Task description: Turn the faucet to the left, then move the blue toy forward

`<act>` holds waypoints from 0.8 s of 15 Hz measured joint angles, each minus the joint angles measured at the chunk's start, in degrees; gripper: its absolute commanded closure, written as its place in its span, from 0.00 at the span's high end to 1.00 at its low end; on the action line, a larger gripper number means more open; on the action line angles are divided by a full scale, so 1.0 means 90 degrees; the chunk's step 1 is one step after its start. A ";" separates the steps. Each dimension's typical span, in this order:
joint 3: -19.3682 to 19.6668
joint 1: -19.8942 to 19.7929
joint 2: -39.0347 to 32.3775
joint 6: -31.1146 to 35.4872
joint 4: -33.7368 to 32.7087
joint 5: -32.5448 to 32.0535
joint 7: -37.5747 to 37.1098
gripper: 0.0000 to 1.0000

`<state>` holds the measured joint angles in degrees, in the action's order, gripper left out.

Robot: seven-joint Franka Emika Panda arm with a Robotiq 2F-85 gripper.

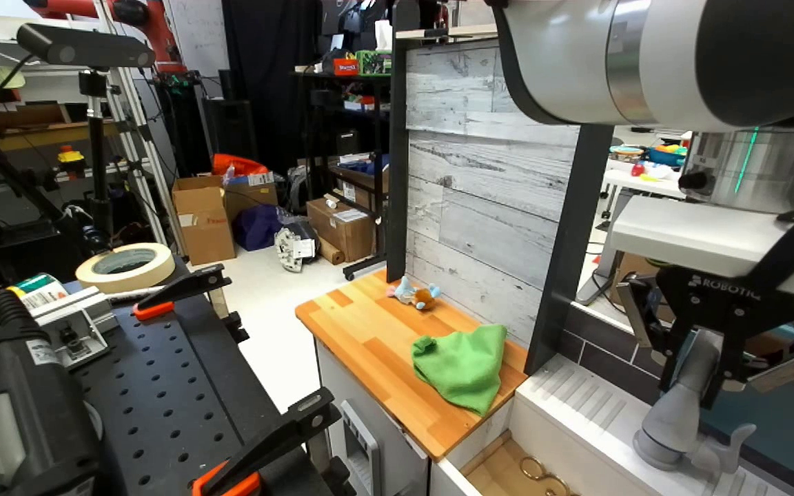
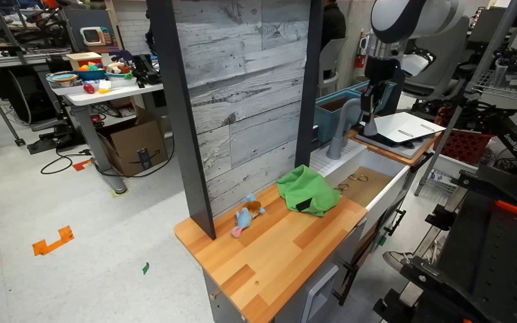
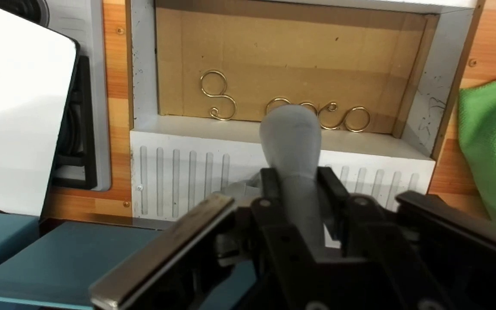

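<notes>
The grey faucet (image 1: 673, 417) stands on the white ridged ledge behind the sink; it also shows in an exterior view (image 2: 345, 121) and in the wrist view (image 3: 291, 137). My gripper (image 3: 298, 177) is shut on the faucet's curved neck, one finger on each side, and the rounded spout sticks out past the fingertips. In an exterior view the gripper (image 2: 367, 107) partly hides the neck. The blue toy (image 1: 405, 292), a small light-blue plush with brown and pink parts, lies on the wooden counter by the panel, also in an exterior view (image 2: 243, 218). The wrist view does not show it.
A green cloth (image 1: 466, 365) lies between the blue toy and the sink. A grey-white upright panel (image 2: 245, 112) borders the counter (image 2: 263, 269). Gold metal rings (image 3: 218, 95) lie in the sink. A white board (image 3: 20, 112) and teal bins (image 3: 71, 262) are near the faucet.
</notes>
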<state>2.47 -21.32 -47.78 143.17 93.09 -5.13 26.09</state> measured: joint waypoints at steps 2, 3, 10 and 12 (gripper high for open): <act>0.0000 0.0003 0.0016 0.0000 0.0027 0.0065 -0.0244 0.07; 0.0000 0.0004 0.0023 0.0001 0.0029 0.0102 -0.0370 0.07; 0.0034 0.0086 0.0031 -0.0044 -0.0001 0.0271 -0.1491 0.07; 0.0052 0.0151 0.0018 -0.0177 -0.0052 0.0274 -0.1793 0.07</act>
<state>2.94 -19.96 -47.61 141.57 92.62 -2.67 9.96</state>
